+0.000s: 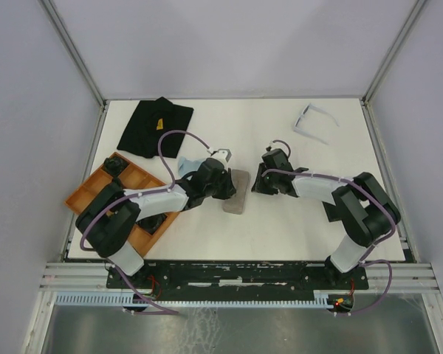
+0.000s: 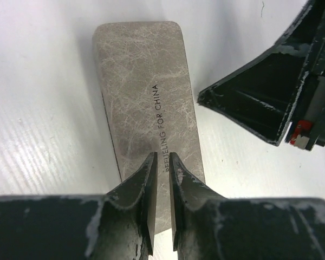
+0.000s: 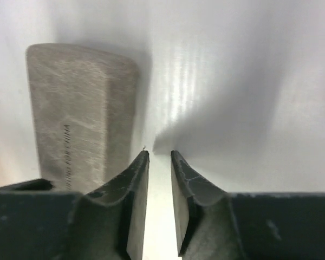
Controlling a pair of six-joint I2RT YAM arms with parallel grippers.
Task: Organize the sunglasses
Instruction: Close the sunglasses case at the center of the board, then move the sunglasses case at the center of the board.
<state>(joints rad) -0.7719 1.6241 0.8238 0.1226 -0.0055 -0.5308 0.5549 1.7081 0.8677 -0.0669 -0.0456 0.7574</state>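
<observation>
Looks barely begun: leaves the thin pale lavender translucent sunglasses (image 1: pixel 314 122) loose at the far right of the white table (image 1: pixel 280 228), well apart from both arms. Shows the left claw (image 2: pixel 162 157) narrowly parted over the mottled grey oblong case (image 2: pixel 143 92), pinching nothing visible, and the right claw (image 3: pixel 160 154) slightly open, empty, just right of it. Cannot find the black-framed pair; possibly inside the case, impossible to tell.
</observation>
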